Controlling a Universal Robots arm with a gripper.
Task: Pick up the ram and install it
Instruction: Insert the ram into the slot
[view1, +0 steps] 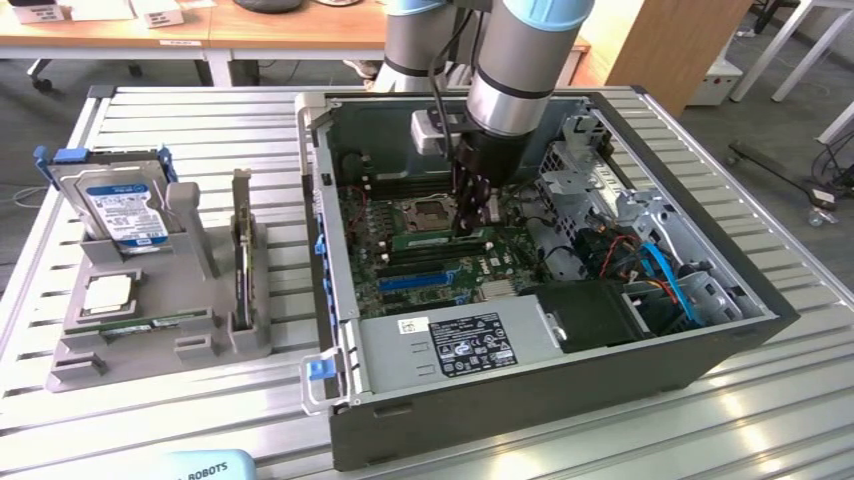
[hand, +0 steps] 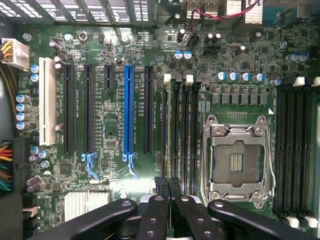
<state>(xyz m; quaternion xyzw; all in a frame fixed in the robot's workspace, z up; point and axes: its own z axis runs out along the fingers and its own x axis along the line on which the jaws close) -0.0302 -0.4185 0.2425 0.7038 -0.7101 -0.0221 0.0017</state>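
My gripper (view1: 470, 232) reaches down inside the open computer case, onto the motherboard beside the empty processor socket (view1: 424, 212). In the wrist view its black fingertips (hand: 160, 186) are pressed together over the memory slots, gripper (hand: 168, 187) shut on the ram (hand: 171, 130). The ram shows edge-on as a thin strip. It stands in one of the black slots next to the socket (hand: 240, 160). Whether it is fully seated I cannot tell.
The case wall (view1: 534, 400) rings the work area, with cables and a drive cage on the exterior view's right. A grey holder (view1: 80, 370) on the slatted table carries a blue-labelled hard drive (view1: 123, 205), a silver processor (view1: 107, 293), a flat green stick (view1: 147, 323) and an upright card (view1: 242, 265).
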